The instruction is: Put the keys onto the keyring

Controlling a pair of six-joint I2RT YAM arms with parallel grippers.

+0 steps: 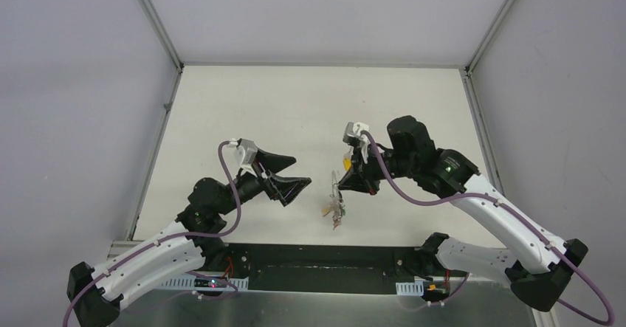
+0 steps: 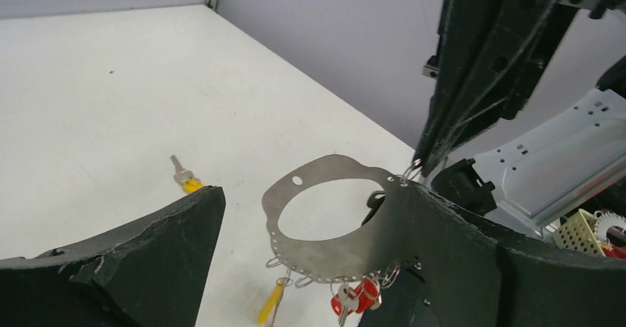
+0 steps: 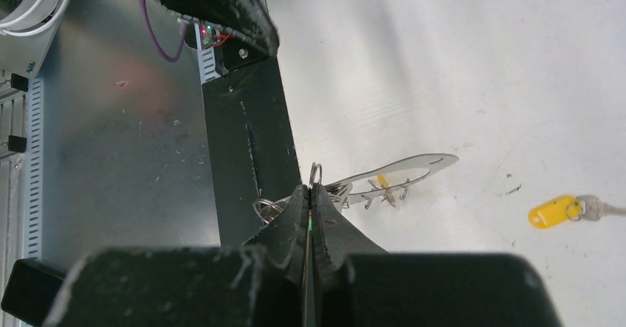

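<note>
Right gripper point(image 3: 308, 190) is pinched shut on the keyring point(image 2: 317, 235) by its rim, holding the thin, stiff plate off the table point(image 2: 111, 83); left gripper point(image 1: 294, 173) gapes wide, empty, beside it. The loose yellow-tagged key point(image 3: 557, 210) looks light and slippery: grab its tag

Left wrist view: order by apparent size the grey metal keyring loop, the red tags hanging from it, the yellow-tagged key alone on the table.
Largest: grey metal keyring loop.
Then: red plastic tags and lone yellow-tagged key: they look alike, and the key lies farther off, so unranked.
</note>
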